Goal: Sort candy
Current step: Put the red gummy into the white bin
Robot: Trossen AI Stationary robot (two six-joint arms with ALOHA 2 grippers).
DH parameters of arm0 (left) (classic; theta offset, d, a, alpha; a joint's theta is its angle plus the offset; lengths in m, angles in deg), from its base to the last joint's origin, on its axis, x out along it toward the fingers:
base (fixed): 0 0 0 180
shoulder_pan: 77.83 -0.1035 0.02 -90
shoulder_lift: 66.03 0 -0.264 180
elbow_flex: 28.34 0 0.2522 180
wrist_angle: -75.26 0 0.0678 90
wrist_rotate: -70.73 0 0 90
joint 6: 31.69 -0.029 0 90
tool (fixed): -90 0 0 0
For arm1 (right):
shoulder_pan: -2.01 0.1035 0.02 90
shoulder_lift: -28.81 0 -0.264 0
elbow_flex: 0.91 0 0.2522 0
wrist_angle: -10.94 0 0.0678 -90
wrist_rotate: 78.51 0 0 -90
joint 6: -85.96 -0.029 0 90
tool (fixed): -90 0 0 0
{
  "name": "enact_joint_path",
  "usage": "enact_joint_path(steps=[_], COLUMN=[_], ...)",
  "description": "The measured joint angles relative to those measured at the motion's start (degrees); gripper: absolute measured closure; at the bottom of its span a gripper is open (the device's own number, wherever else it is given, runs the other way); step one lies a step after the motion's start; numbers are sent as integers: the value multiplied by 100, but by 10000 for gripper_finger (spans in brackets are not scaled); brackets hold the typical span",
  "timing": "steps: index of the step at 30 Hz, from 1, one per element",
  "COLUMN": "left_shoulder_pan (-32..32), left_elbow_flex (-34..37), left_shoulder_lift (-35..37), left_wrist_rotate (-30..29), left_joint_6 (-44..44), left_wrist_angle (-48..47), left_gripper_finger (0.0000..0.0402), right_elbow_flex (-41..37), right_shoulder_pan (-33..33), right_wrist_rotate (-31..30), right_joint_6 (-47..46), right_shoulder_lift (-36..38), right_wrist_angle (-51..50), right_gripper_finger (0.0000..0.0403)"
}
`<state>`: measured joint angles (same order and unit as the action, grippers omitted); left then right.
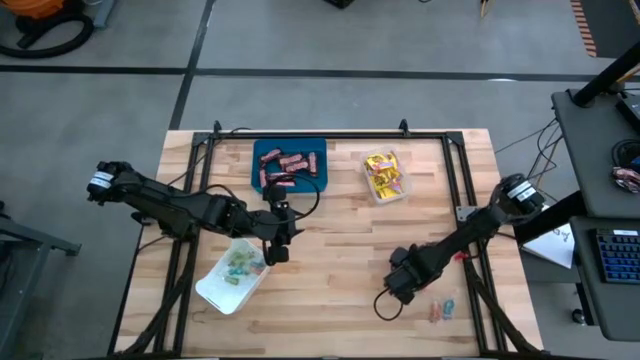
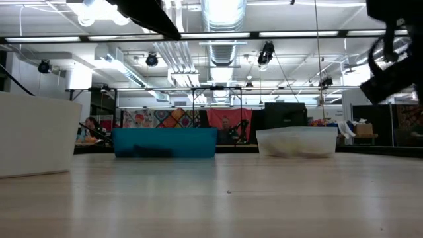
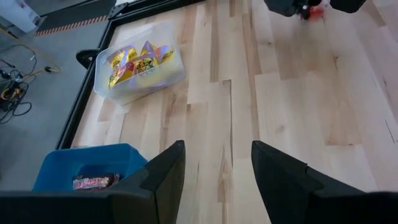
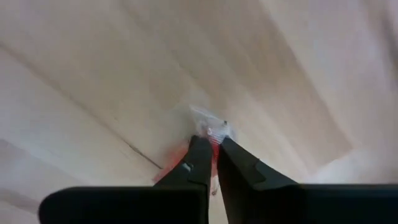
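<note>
Nowhere is wrapper writing legible. Right fingers point(image 4: 213, 144) pinch a red-wrapped sweet point(image 4: 210, 129) on the pale plank surface point(image 1: 340, 240) near its front-right corner. Left fingers point(image 3: 217, 168) gape empty beside the white tray point(image 1: 222, 290).

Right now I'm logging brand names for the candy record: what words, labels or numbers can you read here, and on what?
None can be read.
Yellow packets in the clear tray: red marks, blurred.
Brown-red bars in the blue tray: printing too small.

Bars in back-left tray point(image 1: 258, 153); packets in back-right tray point(image 1: 403, 190).
</note>
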<state>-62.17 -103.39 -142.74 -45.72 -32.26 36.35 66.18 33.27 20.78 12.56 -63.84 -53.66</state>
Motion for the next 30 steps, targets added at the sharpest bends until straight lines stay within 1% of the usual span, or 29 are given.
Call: enact_joint_path(steps=[2, 3, 4, 6, 8, 9, 12, 14, 15, 17, 19, 22, 24, 26, 30], left_shoulder_pan=[-2, -4, -6, -1, 6, 9, -4, -7, -1, 4, 1, -4, -2, -2, -2], left_elbow_flex=[69, 143, 243, 541, 883, 1064, 1634, 1982, 2120, 2332, 2440, 2481, 2479, 2457, 2375], left_shoulder_lift=[0, 0, 0, 0, 0, 0, -2, -2, -2, -2, -2, -2, -2, -2, -2], left_wrist_rotate=[139, 387, 691, 1535, 2158, 2285, 2261, 2243, 2248, 2261, 2272, 2266, 2266, 2266, 2264], left_joint_6=[-62, -152, -290, -606, -779, -797, -751, -668, -628, -507, -397, -278, -277, -276, -378], left_wrist_angle=[123, 298, 573, 1369, 2284, 2744, 4150, 5021, 5384, 5838, 6071, 6221, 6221, 6281, 6397], left_gripper_finger=[233, 233, 233, 233, 233, 233, 233, 233, 233, 233, 233, 233, 233, 233, 233], right_elbow_flex=[56, 91, 115, 126, 94, 77, 14, -16, -16, -18, -18, -24, -26, -26, -24], right_shoulder_pan=[-32, -59, -83, -130, -148, -154, -118, -123, -138, -192, -253, -384, -515, -646, -835], right_wrist_rotate=[-380, -603, -857, -1457, -2184, -2566, -3633, -4152, -4294, -4387, -4378, -4210, -3937, -3703, -3631], right_joint_6=[121, 227, 358, 764, 1429, 1905, 3664, 4804, 5388, 6527, 7423, 8284, 8525, 8529, 8345], right_shoulder_lift=[185, 316, 462, 748, 1024, 1150, 1396, 1428, 1420, 1368, 1266, 1160, 1150, 1150, 1146], right_wrist_angle=[101, 212, 404, 920, 1637, 2035, 3477, 4425, 4853, 5646, 6360, 7039, 7221, 7247, 7130], right_gripper_finger=[393, 393, 394, 394, 394, 394, 394, 394, 394, 394, 394, 394, 394, 394, 394])
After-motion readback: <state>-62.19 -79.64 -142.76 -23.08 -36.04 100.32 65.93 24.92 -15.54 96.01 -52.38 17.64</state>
